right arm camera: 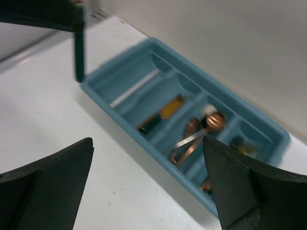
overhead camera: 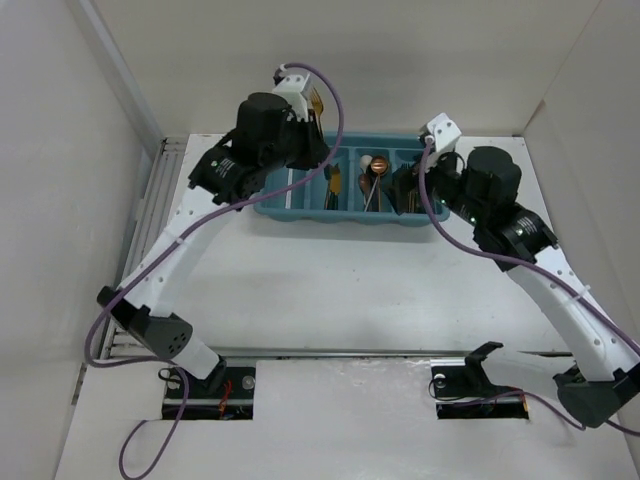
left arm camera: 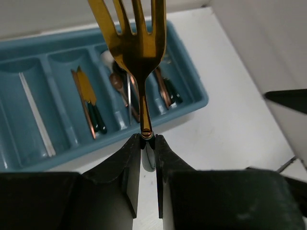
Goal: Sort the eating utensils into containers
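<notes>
My left gripper is shut on the dark handle of a gold fork, held in the air above the teal tray. From above, the left gripper hangs over the tray's far left edge, and the fork's tines point away. Inside the compartments lie a white utensil, gold knives, spoons and another utensil. My right gripper is open and empty, high up near the tray's right end. Copper spoons show between its fingers.
White walls close in the table on the left, back and right. A ribbed rail runs along the table's left edge. The held fork's dark handle end hangs at the upper left of the right wrist view.
</notes>
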You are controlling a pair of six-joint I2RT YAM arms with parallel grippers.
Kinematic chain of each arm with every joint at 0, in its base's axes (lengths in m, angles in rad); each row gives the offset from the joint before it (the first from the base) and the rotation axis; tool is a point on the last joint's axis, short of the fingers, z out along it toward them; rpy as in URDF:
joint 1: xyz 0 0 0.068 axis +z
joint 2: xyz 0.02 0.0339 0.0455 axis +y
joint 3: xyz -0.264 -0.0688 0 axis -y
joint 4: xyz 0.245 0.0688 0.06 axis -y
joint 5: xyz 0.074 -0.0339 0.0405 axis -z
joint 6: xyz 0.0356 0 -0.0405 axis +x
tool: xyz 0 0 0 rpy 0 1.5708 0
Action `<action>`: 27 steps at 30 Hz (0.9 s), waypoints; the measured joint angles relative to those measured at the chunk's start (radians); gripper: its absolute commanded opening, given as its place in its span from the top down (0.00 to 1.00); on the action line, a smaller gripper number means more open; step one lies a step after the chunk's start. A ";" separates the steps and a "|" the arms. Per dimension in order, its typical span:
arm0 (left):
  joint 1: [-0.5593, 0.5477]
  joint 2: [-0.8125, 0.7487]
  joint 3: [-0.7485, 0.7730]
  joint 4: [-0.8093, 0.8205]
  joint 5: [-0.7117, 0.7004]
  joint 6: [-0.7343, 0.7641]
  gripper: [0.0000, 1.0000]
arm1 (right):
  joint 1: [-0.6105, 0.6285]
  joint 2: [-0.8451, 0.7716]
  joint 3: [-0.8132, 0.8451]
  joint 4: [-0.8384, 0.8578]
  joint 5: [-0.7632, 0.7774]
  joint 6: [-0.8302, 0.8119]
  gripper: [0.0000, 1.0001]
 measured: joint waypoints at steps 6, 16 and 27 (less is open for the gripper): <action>-0.041 -0.068 0.030 0.035 0.032 -0.015 1.00 | 0.121 0.127 0.055 0.135 -0.106 -0.016 0.00; -0.052 -0.074 0.027 0.034 0.069 -0.038 1.00 | 0.132 0.294 0.170 0.192 -0.137 0.011 0.43; -0.039 -0.087 -0.031 0.089 0.069 -0.076 0.34 | 0.147 0.328 0.175 0.212 -0.178 0.077 1.00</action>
